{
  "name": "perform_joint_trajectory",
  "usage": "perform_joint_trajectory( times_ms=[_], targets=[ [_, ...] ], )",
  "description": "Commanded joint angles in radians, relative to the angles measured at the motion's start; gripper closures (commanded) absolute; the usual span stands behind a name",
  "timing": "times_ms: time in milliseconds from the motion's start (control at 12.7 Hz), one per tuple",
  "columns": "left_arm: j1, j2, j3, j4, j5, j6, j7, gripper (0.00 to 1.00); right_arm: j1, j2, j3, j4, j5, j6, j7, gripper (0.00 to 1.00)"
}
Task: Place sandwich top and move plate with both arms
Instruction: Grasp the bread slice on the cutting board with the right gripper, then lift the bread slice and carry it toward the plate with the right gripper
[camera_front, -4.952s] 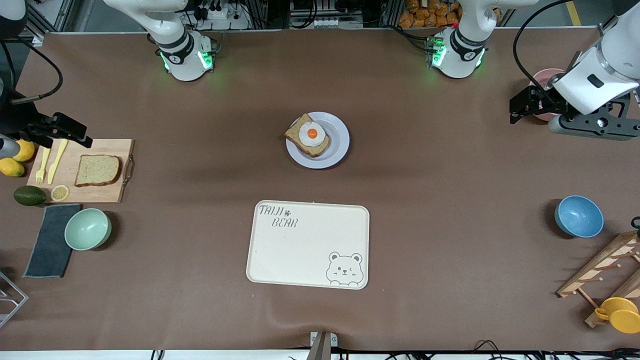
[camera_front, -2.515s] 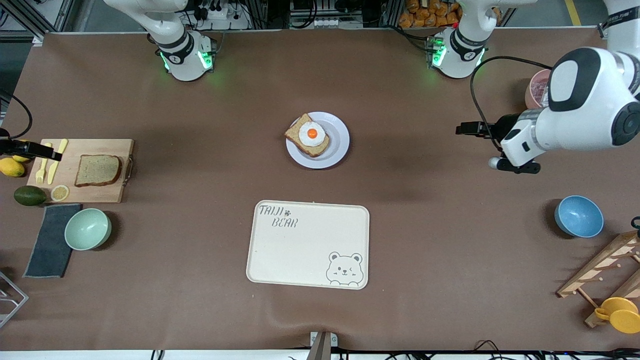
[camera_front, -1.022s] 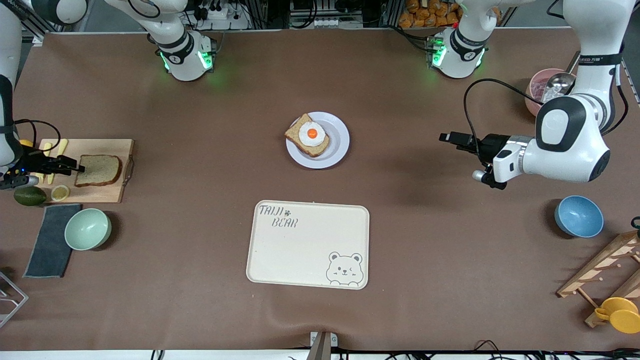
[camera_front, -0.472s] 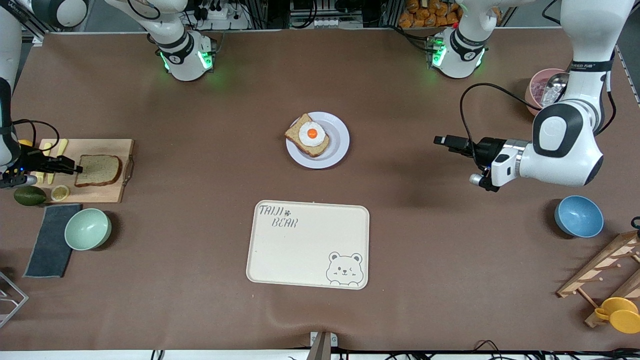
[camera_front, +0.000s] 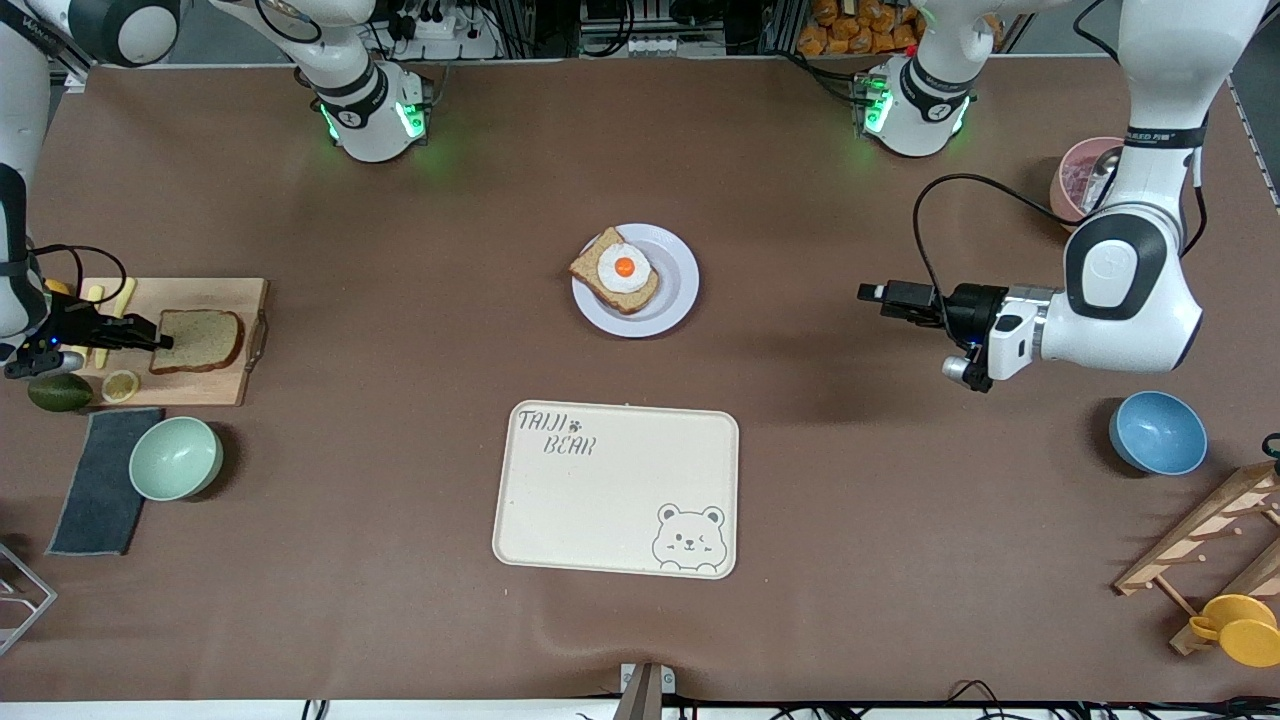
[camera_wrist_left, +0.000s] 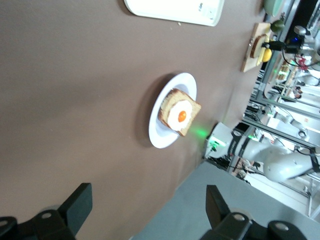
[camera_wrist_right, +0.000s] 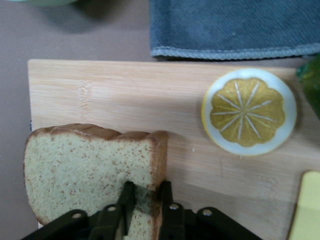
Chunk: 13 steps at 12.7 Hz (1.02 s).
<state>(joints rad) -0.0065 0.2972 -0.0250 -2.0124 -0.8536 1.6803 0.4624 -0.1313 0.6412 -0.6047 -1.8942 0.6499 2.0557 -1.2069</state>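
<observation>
On the cutting board (camera_front: 160, 342), the right claw (camera_wrist_right: 144, 197) is closing on the sandwich top (camera_front: 197, 340); the left claw (camera_wrist_left: 147, 210) is hovering agape near the plate (camera_front: 678, 280); placing remains.

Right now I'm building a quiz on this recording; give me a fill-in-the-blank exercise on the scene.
1. The sandwich top lies on a wooden ____.
2. The right gripper is closing on the ____.
3. On the plate sits bread topped with a fried ____.
4. The left gripper is ____, over bare table.

Missing: board; sandwich top; egg; open

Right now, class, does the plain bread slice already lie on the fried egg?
No, the sandwich top lies on the cutting board, apart from the plate.
</observation>
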Motion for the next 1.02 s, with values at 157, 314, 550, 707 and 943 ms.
perform_joint_trajectory(
  times_ms=[157,314,550,707,943],
  targets=[
    [-0.052,-0.004,-0.016,-0.075,-0.025,0.113,0.021,0.00,0.005,0.022,-0.015,0.023,0.056,-0.009,-0.063,1.00],
    [-0.085,0.002,-0.022,-0.087,-0.045,0.177,0.019,0.00,0.013,0.015,-0.017,0.050,0.042,-0.028,-0.062,1.00],
    [-0.095,-0.001,-0.044,-0.121,-0.076,0.233,0.021,0.00,0.042,0.009,-0.038,0.116,0.040,-0.181,-0.019,1.00],
    [-0.095,-0.001,-0.044,-0.126,-0.076,0.237,0.021,0.00,0.067,0.003,-0.035,0.138,0.025,-0.224,0.058,1.00],
    [-0.095,0.002,-0.044,-0.126,-0.076,0.243,0.021,0.00,0.081,-0.024,0.038,0.196,-0.024,-0.363,0.306,1.00]
  ],
)
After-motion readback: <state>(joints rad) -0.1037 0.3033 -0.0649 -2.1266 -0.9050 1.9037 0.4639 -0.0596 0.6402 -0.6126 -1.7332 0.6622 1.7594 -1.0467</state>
